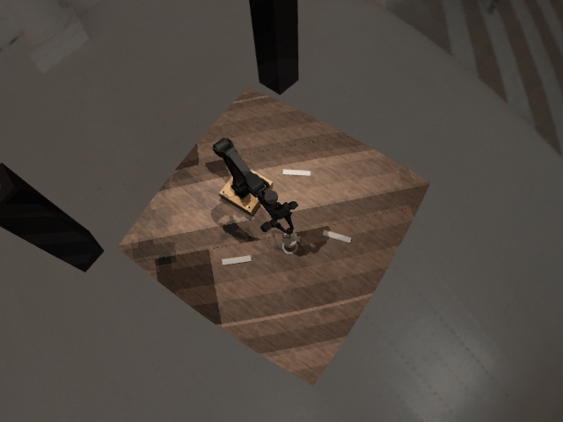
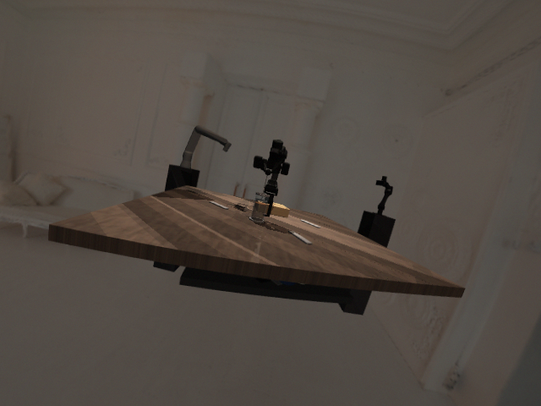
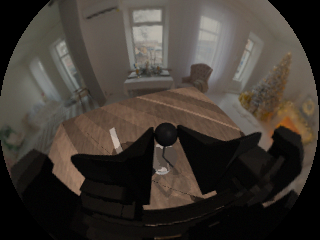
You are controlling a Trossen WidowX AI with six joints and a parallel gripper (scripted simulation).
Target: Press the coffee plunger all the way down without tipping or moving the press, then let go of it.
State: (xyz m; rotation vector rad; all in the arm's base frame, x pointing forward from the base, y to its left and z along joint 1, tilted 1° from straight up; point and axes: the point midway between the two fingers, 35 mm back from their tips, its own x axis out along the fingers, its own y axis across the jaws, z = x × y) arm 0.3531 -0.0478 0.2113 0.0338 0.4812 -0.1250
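The coffee press (image 2: 259, 210) is standing upright on the counter (image 2: 188, 244), just in front of the arm's base. The end effector (image 3: 167, 154) is clenching the plunger knob (image 3: 166, 134), one finger on each side. The glass body is likely light, fragile and easily tipped; the round knob looks slippery. Judgement: the knob is the correct hold, and force should be travelling straight down the rod.
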